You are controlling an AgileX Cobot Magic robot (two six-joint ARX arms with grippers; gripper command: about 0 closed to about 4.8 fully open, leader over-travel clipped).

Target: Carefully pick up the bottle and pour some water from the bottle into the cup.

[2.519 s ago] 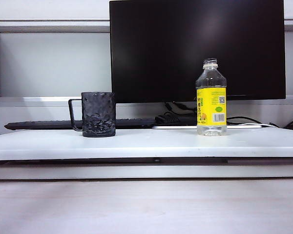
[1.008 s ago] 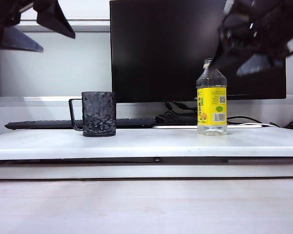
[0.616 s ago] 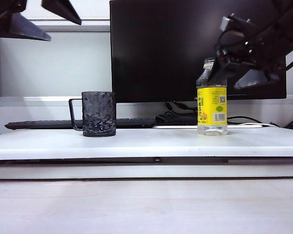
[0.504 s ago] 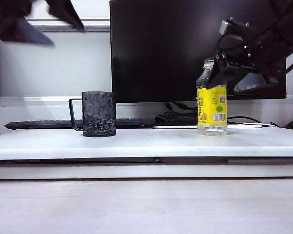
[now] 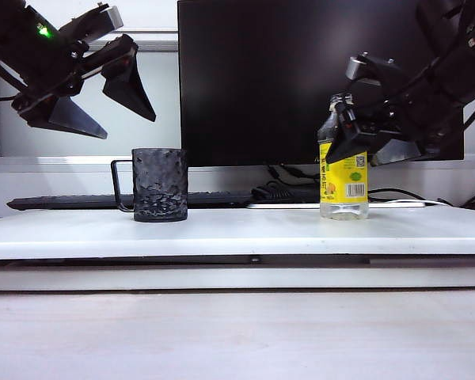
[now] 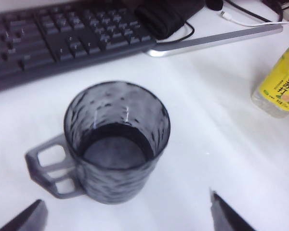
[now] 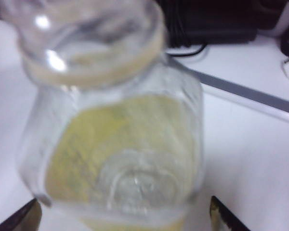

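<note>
Cup [image 5: 160, 185] left, bottle [image 5: 343, 178] right, well apart on white tabletop [image 5: 237, 233]. Keyboard [image 5: 71, 203] behind cup; monitor [image 5: 320, 79] behind both. Left gripper [image 5: 103, 99] above-left of cup; right gripper [image 5: 372, 146], jaws wide, at bottle's shoulder.

Below the left gripper [image 6: 125, 219] stands the cup [image 6: 116, 147], dark and see-through, shiny and bumpy like hammered glass. Under the right gripper [image 7: 123, 214] is the bottle [image 7: 113, 139], clear smooth plastic with a glossy yellow label. The table [image 5: 245, 229] is white, smooth and matt.
</note>
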